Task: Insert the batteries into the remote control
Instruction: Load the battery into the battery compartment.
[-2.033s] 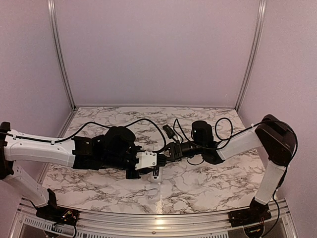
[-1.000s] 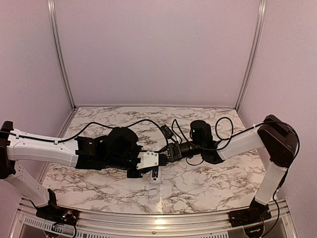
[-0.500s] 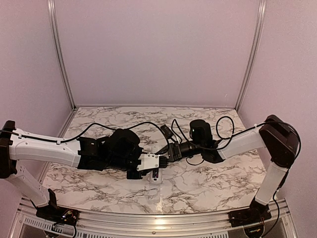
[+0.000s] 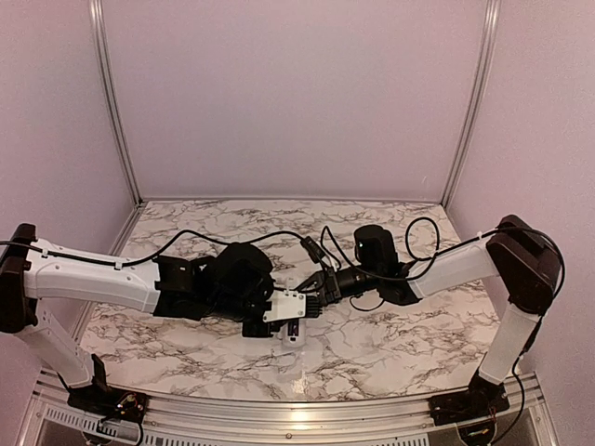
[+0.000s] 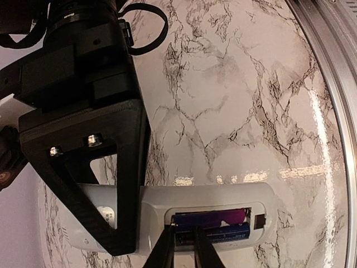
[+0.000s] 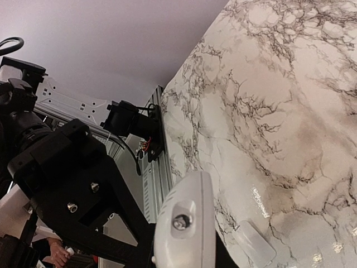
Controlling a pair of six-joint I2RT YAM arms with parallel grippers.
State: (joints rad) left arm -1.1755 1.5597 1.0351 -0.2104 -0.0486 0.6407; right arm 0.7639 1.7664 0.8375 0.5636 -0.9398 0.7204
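Observation:
The white remote control (image 5: 212, 198) lies back-up, its battery bay open. Two batteries sit side by side in the bay, a blue-and-purple one (image 5: 217, 218) and a blue one (image 5: 226, 233). My right gripper (image 4: 312, 295) is shut on the remote's left part, with its black finger (image 5: 125, 184) across the casing. In the right wrist view the remote (image 6: 184, 223) shows end-on between those jaws. My left gripper (image 5: 183, 239) is nearly closed and empty, with its tips on the left end of the lower battery. From above, the remote (image 4: 294, 333) peeks out below both grippers.
A pale battery cover (image 6: 254, 244) lies on the marble table (image 4: 390, 325) near the remote. Black cables (image 4: 316, 243) loop behind the grippers. The table's metal front rail (image 5: 329, 84) runs close by. Lilac walls enclose the back and sides.
My left arm has reached a little further right and its gripper has come down onto the remote's battery bay. My right gripper has held the remote almost still.

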